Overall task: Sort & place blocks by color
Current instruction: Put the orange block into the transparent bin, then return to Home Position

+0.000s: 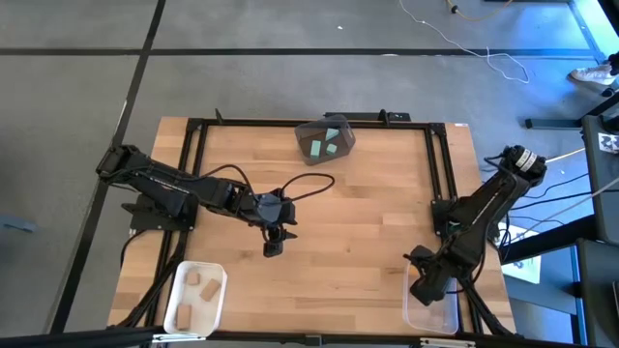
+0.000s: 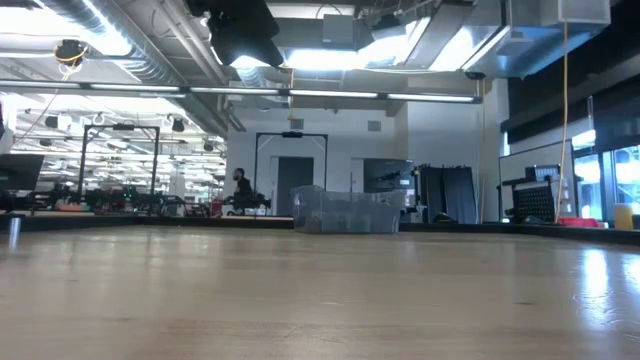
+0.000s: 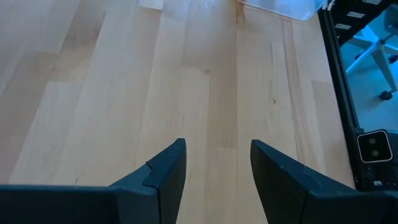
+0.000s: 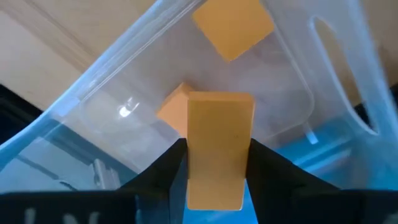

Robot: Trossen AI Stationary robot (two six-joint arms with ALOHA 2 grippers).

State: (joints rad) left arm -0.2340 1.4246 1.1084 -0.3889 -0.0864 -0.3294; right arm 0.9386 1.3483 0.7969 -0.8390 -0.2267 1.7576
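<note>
right wrist view: we see the right claw (image 4: 217,171) grasping an orange block (image 4: 219,146) over the clear bin (image 4: 93,93); light, stiff, flat-sided, easily pinched. left claw (image 3: 217,168) released.

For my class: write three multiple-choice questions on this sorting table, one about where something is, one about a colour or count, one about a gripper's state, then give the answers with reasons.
1. Where is the dark grey bin?
A. At the table's far edge, near the middle
B. At the near left corner
C. Under the right arm

2. How many tan blocks lie in the white bin?
A. None
B. Three
C. Six

3. What is the right gripper doing?
A. Hanging open over bare wood
B. Shut on an orange block over the clear bin
C. Holding a teal block

Answers:
1 A: the high view shows it by the far frame rail, holding teal blocks.
2 B: three tan pieces show in the high view.
3 B: the right wrist view shows the block between the fingers, above the bin; the left gripper is open over bare table.
</note>
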